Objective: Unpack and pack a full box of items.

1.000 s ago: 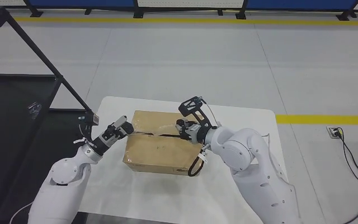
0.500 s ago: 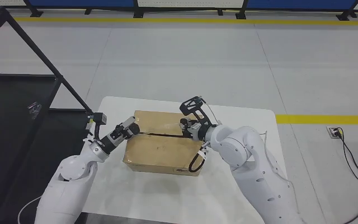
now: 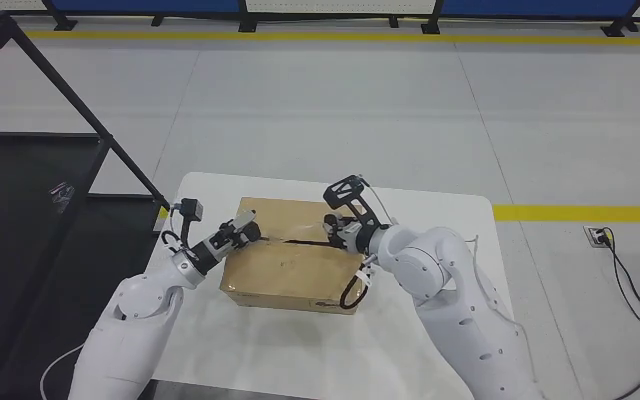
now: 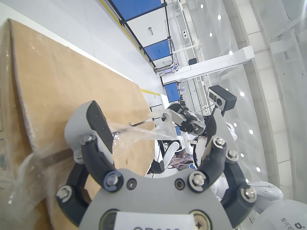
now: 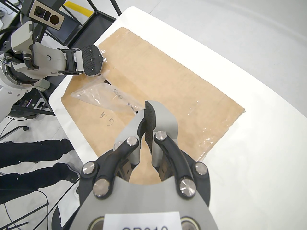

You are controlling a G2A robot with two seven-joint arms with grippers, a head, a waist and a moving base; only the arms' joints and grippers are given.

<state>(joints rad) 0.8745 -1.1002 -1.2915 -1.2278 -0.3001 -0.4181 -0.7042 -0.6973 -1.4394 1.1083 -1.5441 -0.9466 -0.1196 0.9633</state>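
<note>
A closed cardboard box (image 3: 290, 265) lies on the white table (image 3: 430, 220), with a dark seam along its top. A strip of clear tape (image 5: 103, 94) is peeled up off that seam. My right gripper (image 5: 145, 114) is over the right part of the box top and shut on one end of the tape. My left gripper (image 3: 248, 232) is at the box's left end and stands open, its jaws wide apart. The tape's (image 4: 136, 132) other end touches one of its pads (image 4: 98, 123). From the left wrist, the right gripper (image 4: 177, 118) appears farther along the box (image 4: 60, 77).
A black metal frame (image 3: 60, 200) with a dark shelf stands just off the table's left edge, close to my left arm. Bare table top lies to the right of the box and in front of it (image 3: 300, 350).
My left gripper has moved a little right, still at the box's left end. The tape between the grippers has dropped lower onto the box top. The right gripper has barely shifted.
</note>
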